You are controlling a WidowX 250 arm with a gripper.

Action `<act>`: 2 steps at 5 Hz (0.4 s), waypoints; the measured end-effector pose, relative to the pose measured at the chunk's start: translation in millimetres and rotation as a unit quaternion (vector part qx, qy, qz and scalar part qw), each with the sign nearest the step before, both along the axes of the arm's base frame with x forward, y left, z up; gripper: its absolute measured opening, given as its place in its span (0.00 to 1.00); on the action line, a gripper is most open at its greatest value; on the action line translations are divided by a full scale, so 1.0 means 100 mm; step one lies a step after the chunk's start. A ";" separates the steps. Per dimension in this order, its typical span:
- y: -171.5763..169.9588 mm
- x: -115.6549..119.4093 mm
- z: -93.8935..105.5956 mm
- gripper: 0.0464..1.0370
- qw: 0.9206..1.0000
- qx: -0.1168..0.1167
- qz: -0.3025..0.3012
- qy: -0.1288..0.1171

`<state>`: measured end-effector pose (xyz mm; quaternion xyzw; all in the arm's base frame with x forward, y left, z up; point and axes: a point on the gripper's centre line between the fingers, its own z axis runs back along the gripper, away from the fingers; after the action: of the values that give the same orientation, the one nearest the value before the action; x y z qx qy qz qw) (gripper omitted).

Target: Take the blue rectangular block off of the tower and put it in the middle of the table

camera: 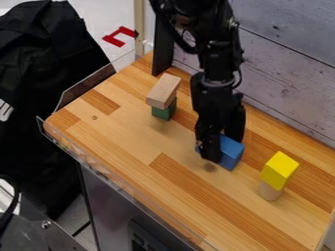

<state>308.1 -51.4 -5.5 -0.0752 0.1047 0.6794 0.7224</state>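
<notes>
Right of the table's centre, the black gripper [221, 145] hangs down with its fingers open around the blue block [231, 153]. The near finger covers part of the block's front, and blue shows on both sides of that finger. Whether the block touches the table [140, 139] or hangs just above it, I cannot tell. No tower can be made out under the block; the gripper hides part of that spot.
A natural wood block [163, 91] lies on a green block [164, 110] at the upper left. Toward the right, a tilted yellow block [279, 170] rests on a round wooden piece [269, 191]. A clear rail [118, 179] edges the table's front; a plank wall [288, 63] stands behind.
</notes>
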 end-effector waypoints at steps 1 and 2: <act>-0.01 0.10 0.19 0.96 0.999 0.025 -0.036 -0.016; -0.13 0.28 0.58 0.96 0.990 0.039 -0.118 -0.064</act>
<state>335.9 -64.9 53.0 -0.0774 0.0393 0.5870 0.8049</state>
